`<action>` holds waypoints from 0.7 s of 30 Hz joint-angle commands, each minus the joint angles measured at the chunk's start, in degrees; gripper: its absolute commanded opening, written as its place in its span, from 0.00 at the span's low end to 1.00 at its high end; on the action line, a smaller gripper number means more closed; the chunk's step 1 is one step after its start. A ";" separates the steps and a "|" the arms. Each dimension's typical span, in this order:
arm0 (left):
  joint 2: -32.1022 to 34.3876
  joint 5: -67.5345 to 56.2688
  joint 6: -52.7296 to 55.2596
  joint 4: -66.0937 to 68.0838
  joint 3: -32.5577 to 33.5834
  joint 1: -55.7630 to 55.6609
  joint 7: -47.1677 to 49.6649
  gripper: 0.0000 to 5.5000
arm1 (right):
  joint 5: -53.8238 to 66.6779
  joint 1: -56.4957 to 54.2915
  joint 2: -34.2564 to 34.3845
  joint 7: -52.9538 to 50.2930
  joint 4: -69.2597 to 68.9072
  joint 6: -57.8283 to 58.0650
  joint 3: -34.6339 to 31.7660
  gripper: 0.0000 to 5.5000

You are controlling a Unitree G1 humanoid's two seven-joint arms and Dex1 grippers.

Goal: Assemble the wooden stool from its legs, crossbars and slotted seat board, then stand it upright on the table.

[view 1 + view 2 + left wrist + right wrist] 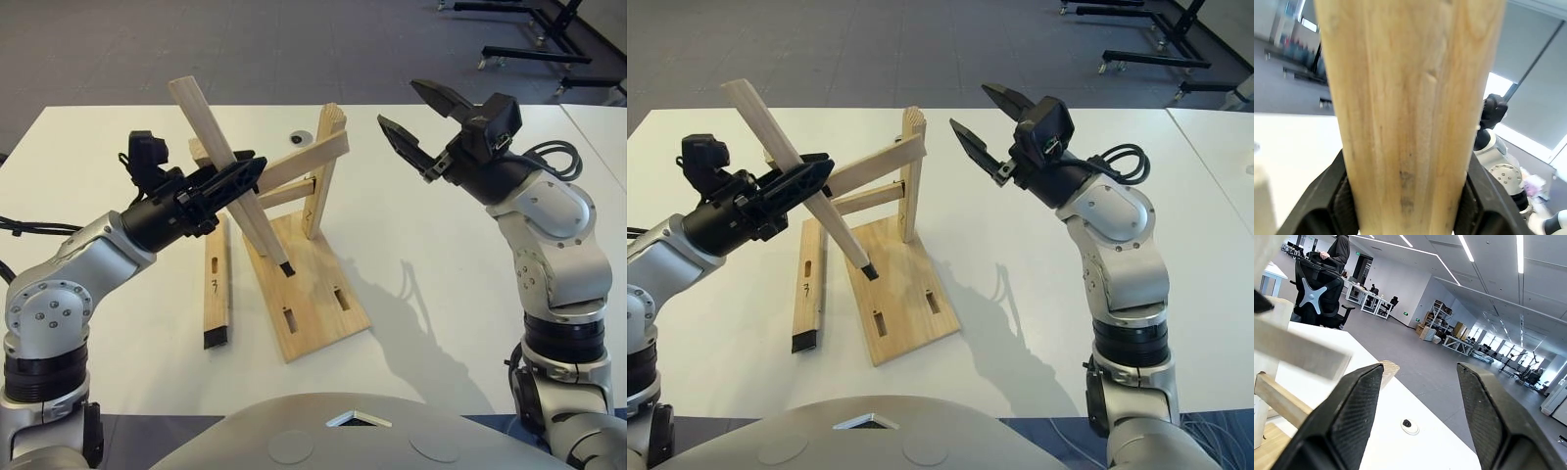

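Note:
The slotted seat board (315, 313) lies flat on the white table (441, 323). One leg (324, 171) stands upright in it, joined to one crossbar. My left gripper (235, 181) is shut on a second wooden leg (227, 162), held tilted above the board with its dark-tipped lower end (286, 266) well clear of the wood; the same leg (1405, 112) is clamped between the fingers (1337, 200) in the left wrist view. A third leg (216, 286) lies flat left of the board. My right gripper (419, 119) hangs open in the air, right of the upright leg, holding nothing.
A small round cable port (301, 139) sits in the table behind the assembly. Bare table stretches to the right of the board (441, 245) and along the front edge. Black wheeled stands (534, 44) are on the floor far behind.

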 commanded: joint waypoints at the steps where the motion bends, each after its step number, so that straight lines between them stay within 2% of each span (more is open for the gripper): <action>1: -0.60 1.71 -3.57 -6.75 2.49 2.85 -5.67 0.37 | 0.93 1.47 -0.04 -1.24 -1.93 1.30 -1.97 0.50; 5: 0.53 1.51 -4.52 -10.38 4.77 8.95 -12.26 0.37 | 1.77 2.53 -0.04 -2.01 -2.99 2.07 -3.54 0.50; 8: 0.97 6.46 -6.36 -12.00 5.44 12.52 -15.93 0.37 | 2.45 3.03 -0.29 -2.37 -3.68 2.66 -4.02 0.50; 14: -2.85 13.62 -12.22 -14.37 4.35 17.80 -17.97 0.37 | 2.88 4.51 -0.16 -3.25 -5.66 4.52 -3.61 0.50; 17: -7.57 13.10 -15.12 -14.94 3.54 21.34 -15.97 0.37 | 2.96 5.48 -0.06 -3.76 -6.86 5.42 -3.32 0.50; 21: -9.19 12.33 -16.13 -16.22 2.91 26.37 -16.41 0.37 | 3.40 6.24 -0.28 -3.72 -7.50 6.44 -3.43 0.50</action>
